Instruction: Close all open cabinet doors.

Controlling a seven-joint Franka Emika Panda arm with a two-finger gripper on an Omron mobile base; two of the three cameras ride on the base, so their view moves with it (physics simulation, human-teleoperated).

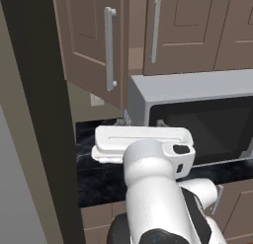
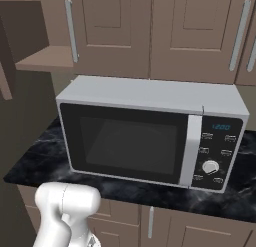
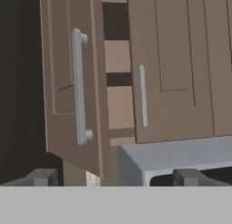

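Open cabinet door above microwave, left of closed door; swung outward toward camera, long axis vertical, bar handle upright. Gripper below door, jaws spread, holding nothing.

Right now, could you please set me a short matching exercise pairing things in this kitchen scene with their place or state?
Things:
1. left cabinet door
2. neighbouring cabinet door
3. microwave
4. countertop

States:
a. shut flush
b. black marbled, under the microwave
c. swung open, shelves showing behind
d. silver body, dark glass door shut

Pairs: 1-c, 2-a, 3-d, 4-b
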